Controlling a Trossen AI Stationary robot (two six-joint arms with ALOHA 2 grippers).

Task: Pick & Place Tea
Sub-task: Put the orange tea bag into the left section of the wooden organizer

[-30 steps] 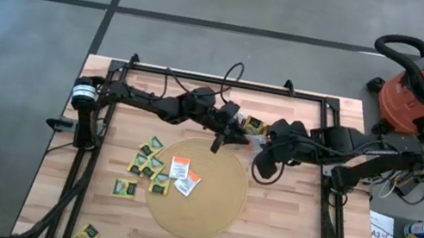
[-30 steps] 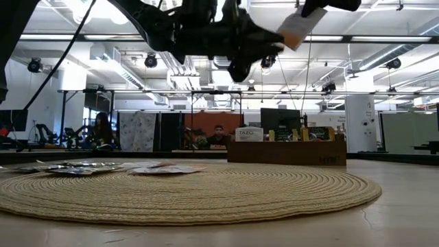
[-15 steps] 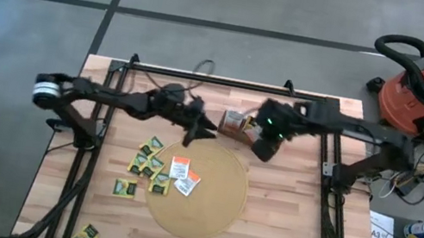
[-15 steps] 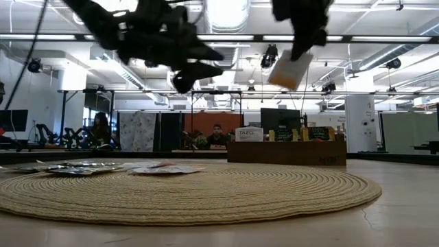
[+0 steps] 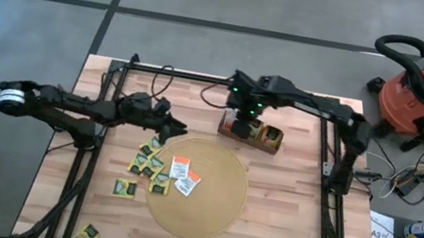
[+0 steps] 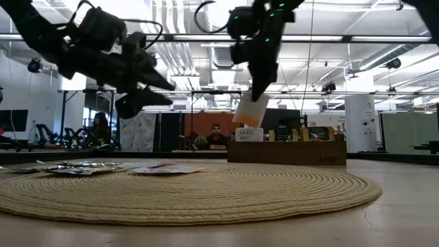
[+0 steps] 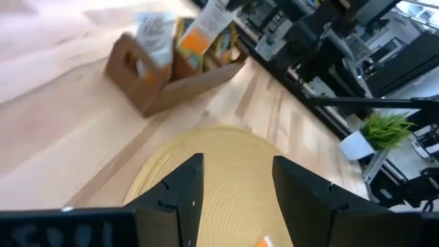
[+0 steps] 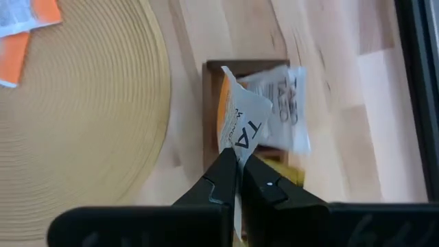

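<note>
Here, nearest the low camera, the round woven mat (image 6: 185,192) is filling the foreground, and loose tea sachets (image 5: 152,168) are lying in a scatter on its left edge and on the wooden table (image 5: 280,227) just beside it, with 1 more yellow-and-green sachet (image 5: 86,237) sitting apart at the table's near left corner. Above that scatter the left gripper (image 5: 177,127) is hovering with its fingers (image 7: 180,195) partly open and nothing between them. Farther back, the right gripper (image 5: 240,117) is pinching a white-and-orange sachet (image 8: 243,123) tight between its closed fingertips and hanging it over the left end of the brown compartment box (image 5: 252,132). By my reading, the placing step is in hand: the next move is calling for the right arm to lower the sachet into an open slot and only then part its fingers, while the left arm is looking ready to drop onto the next sachet. Which compartment the sachet is hanging over is hard to tell, since motion blur is smearing the box in both wrist views, and the arm is covering part of the box from above. In the far room, 2 seated people (image 6: 217,136) are showing only dimly.
</note>
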